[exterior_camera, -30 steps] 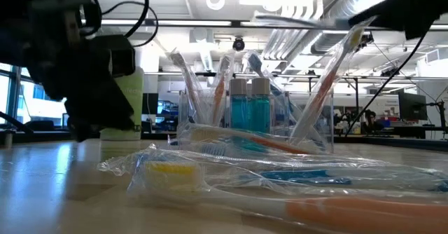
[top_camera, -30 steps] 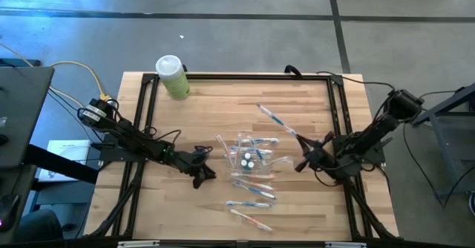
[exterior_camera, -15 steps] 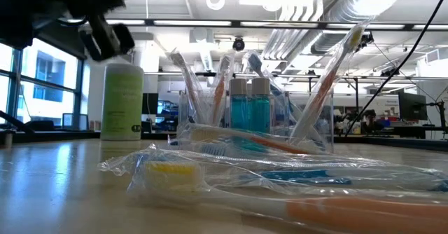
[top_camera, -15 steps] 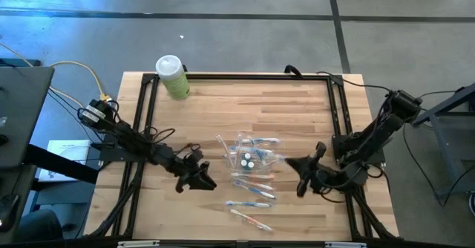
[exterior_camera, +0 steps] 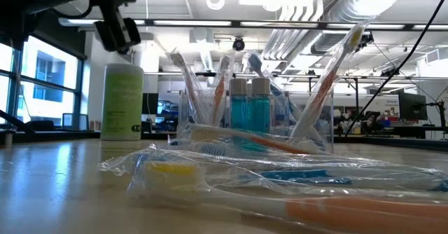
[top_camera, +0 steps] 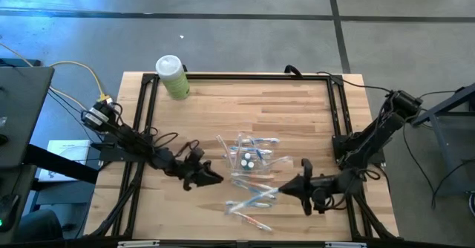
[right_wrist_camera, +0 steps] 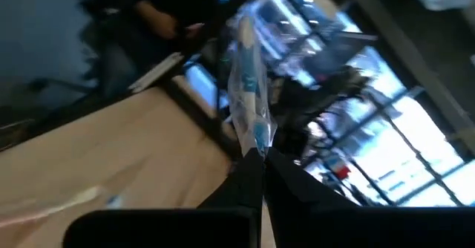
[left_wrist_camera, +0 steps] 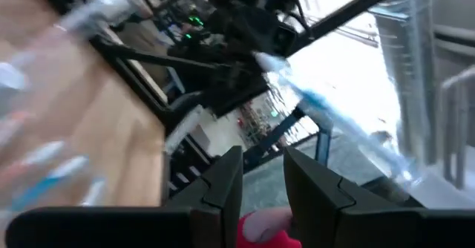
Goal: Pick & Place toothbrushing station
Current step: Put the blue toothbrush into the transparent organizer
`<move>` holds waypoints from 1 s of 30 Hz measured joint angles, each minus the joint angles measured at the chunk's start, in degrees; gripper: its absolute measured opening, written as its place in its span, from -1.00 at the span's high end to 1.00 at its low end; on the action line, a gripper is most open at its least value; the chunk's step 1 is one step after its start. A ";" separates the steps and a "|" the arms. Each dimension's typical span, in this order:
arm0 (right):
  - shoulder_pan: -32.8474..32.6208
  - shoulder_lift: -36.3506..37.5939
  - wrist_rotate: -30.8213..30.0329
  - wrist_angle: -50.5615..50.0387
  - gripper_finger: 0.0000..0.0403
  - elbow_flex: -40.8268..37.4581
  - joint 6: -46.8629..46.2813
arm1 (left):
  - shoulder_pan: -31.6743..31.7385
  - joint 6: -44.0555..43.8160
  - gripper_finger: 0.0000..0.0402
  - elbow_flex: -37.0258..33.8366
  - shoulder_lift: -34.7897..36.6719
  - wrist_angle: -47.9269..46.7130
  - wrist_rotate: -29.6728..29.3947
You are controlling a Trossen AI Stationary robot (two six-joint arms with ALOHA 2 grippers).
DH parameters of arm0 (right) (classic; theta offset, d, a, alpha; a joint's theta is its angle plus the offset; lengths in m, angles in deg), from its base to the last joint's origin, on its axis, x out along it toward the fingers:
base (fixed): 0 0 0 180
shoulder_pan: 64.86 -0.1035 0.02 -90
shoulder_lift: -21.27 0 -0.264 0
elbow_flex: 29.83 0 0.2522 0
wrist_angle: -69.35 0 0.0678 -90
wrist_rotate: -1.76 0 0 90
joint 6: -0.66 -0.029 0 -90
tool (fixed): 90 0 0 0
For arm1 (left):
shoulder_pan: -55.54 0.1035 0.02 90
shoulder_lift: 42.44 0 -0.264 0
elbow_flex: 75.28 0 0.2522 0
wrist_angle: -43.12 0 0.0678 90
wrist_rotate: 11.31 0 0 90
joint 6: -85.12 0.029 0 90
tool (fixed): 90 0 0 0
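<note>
While the right gripper (top_camera: 288, 191) hangs near the table's (top_camera: 297, 107) near right corner, its fingers (right_wrist_camera: 249, 175) are pinched together on the end of a wrapped blue-marked toothbrush (right_wrist_camera: 249, 111), which sticks out from the tips toward the middle of the table. In the high view that brush (top_camera: 260, 197) reaches from the right gripper to the loose brushes by the near edge.

The left gripper (top_camera: 215, 178) hovers left of the clear holder (top_camera: 251, 159), close beside it, with its fingers (left_wrist_camera: 223, 185) a little apart and nothing between them.

The clear holder stands around the middle of the table, a little toward the near edge. Seen from table height it carries several upright wrapped toothbrushes (exterior_camera: 329, 80), some orange-marked, and two small blue bottles (exterior_camera: 250, 108); from above, small round white caps (top_camera: 249, 159) show inside it. More wrapped toothbrushes (top_camera: 252, 186) lie flat between the holder and the near edge, one with an orange handle (top_camera: 252, 221) closest to that edge.

A pale green bottle with a white cap (top_camera: 172, 76) stands at the far left corner, well apart from the holder.
</note>
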 joint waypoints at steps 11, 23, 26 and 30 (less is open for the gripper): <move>0.78 0.00 9.01 -5.73 0.99 0.20 0.30 | 0.99 -6.38 0.52 16.29 -9.76 -5.68 9.89; 2.11 0.00 11.51 -9.23 0.99 0.15 -2.28 | 3.55 -3.74 0.52 23.10 -13.29 -11.45 16.84; 3.31 0.00 11.70 -10.41 0.99 0.15 -3.77 | 3.65 -2.14 0.48 23.90 -13.38 -13.32 16.80; 5.01 0.00 16.68 -11.89 0.99 0.13 -5.57 | 3.34 1.95 0.41 24.45 -13.56 -13.51 16.84</move>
